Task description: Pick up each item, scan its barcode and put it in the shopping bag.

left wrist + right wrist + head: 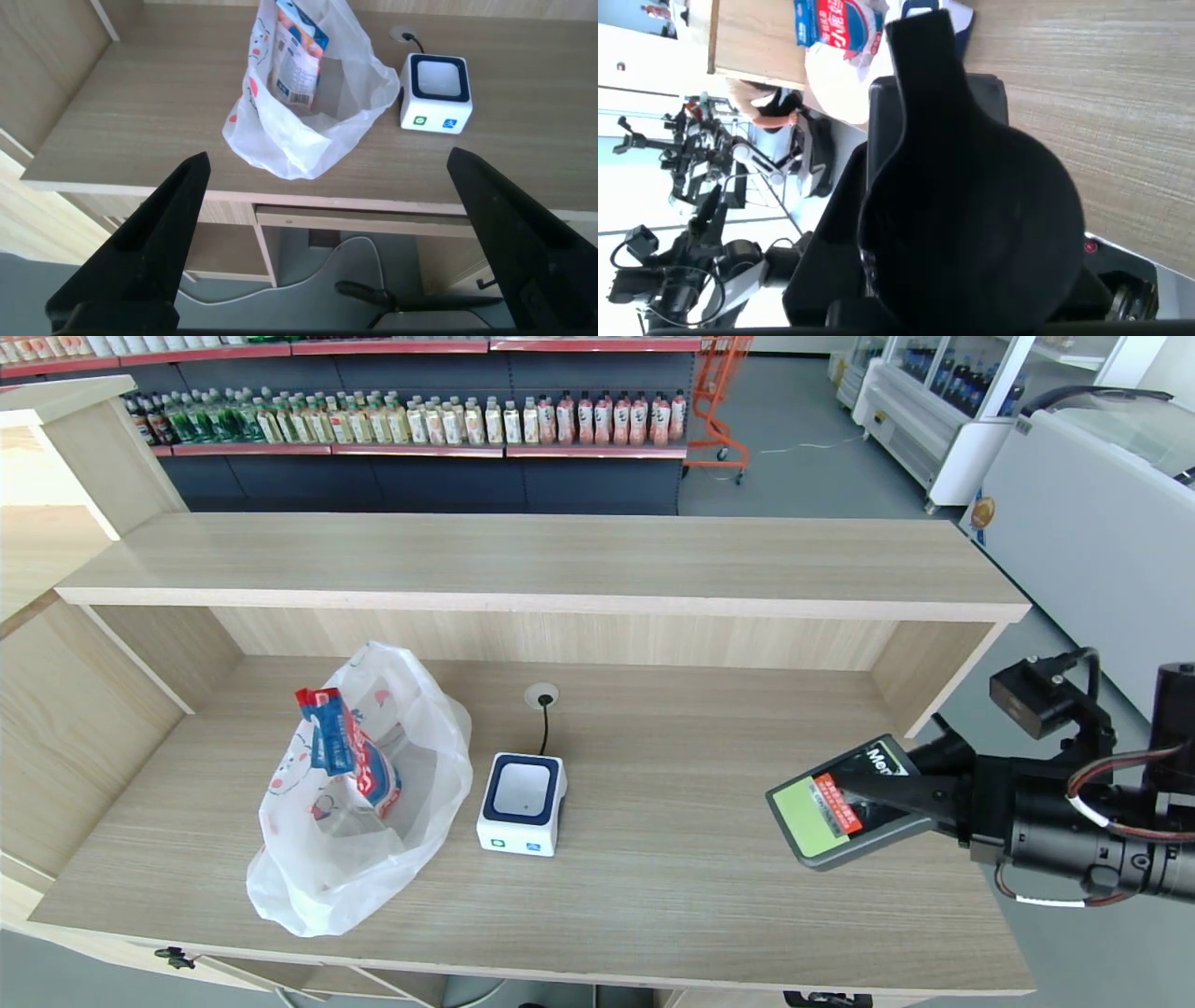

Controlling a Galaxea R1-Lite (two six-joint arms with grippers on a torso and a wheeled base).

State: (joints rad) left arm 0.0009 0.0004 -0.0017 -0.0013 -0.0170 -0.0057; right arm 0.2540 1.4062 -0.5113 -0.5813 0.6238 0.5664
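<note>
A white plastic shopping bag (355, 803) lies open on the left of the wooden counter (672, 859), with a red-and-blue packet (341, 742) standing inside it. Just right of it sits the white scanner (520, 803) with its dark-rimmed window facing up. My right gripper (873, 793) is shut on a flat dark box (812, 817) with a green and red label, held tilted above the counter's right part. My left gripper (329, 159) hangs open and holds nothing, in front of the counter's near edge, with the bag (290, 140) and scanner (437, 89) beyond it.
A raised ledge (541, 569) runs along the counter's back, with side walls at both ends. The scanner's cable (543, 723) leads to a hole behind it. Bare counter lies between the scanner and the held box. Bottle shelves (420, 425) and freezers (1083, 513) stand farther off.
</note>
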